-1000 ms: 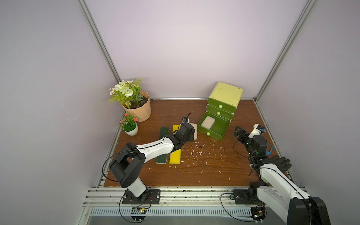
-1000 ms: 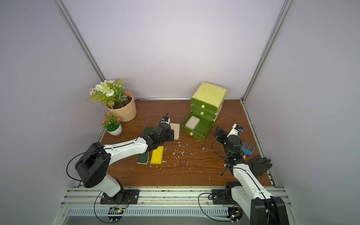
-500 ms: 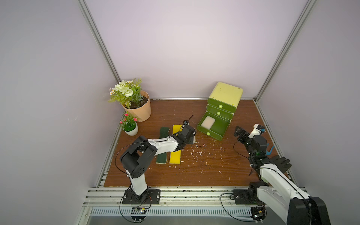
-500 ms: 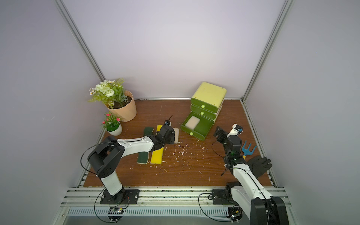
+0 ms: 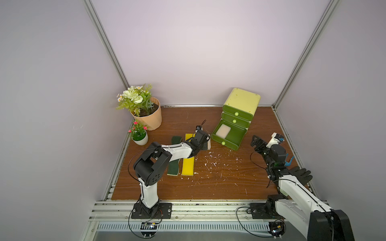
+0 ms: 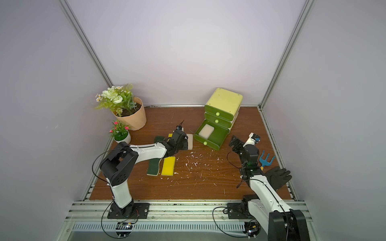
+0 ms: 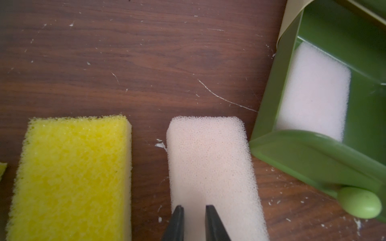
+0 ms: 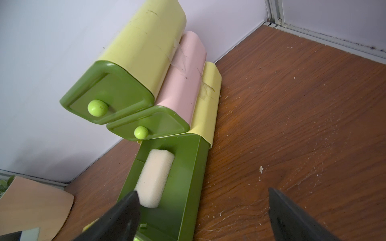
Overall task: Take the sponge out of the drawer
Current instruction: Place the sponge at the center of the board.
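One drawer unit [image 5: 243, 100] stands at the back of the table [image 5: 219, 183] with three drawers: the top two are shut and the bottom drawer [image 5: 238, 136] stands open toward me. In it lies the sponge [image 5: 223, 131], one only, pale and flat on the floor, close along the wall on my left arm's side. The rest of the floor is bare. Its long axis runs along the drawer's line of pull, from front panel to cabinet.

A loose pale sponge [image 7: 208, 167] lies on the table just outside the drawer's front corner, roughly parallel to the first. Beside it is a yellow sponge [image 7: 73, 177], and beyond that a dark green pad [image 5: 173, 168]. My left arm crosses both, so I cannot tell whether each is one long piece or two.

My left gripper [image 7: 194, 208] sits low over the loose pale sponge, fingers a narrow gap apart, pinching nothing that I can see. My right gripper [image 8: 202, 192] is spread wide and empty, looking along the drawer from its front.

From my left gripper the sponge lies just past the drawer wall; from my right, ahead and to the left. I judge the left nearer, but the right is free. Either would have to close across the sponge's short axis.
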Tool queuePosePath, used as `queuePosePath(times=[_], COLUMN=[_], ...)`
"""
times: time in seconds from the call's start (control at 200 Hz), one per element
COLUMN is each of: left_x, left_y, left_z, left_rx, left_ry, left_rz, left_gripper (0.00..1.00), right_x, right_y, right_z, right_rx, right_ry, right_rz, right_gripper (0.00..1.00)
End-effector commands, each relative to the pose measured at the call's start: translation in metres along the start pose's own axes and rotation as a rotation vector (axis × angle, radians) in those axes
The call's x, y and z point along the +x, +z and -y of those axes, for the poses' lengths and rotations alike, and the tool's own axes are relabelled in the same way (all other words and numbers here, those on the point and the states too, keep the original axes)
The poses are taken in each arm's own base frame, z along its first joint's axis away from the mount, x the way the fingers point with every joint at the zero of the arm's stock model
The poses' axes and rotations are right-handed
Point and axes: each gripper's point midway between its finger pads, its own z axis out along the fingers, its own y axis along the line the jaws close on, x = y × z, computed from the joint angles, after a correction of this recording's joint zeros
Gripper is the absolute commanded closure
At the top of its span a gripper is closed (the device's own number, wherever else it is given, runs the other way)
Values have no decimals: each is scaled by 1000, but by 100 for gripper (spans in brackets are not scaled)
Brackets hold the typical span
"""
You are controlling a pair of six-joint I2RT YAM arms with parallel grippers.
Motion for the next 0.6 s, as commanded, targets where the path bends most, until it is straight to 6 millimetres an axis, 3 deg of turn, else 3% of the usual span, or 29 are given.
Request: queuePosePath(times=[0.0,0.24,0.495,0.595], left_x=[-6,-15,-20,-21], left_y=[-5,-25,-56,-70], left_z=[-3,-2,2,5], left_rx=[-3,19,96,135], left_ry=[-12,-28,-61,-68], left_rz=[9,42,67,67], left_gripper=[67,44,25,23], right_x=[-7,-6,1,6], right_y=[0,1,6,11], right_z=[-8,-10,-17,-21], right_rx=[-36,-42,-70,-87], right_ry=[13,13,6,0], right_rz=[25,18,-28,-62], right_gripper=[1,1,1,1])
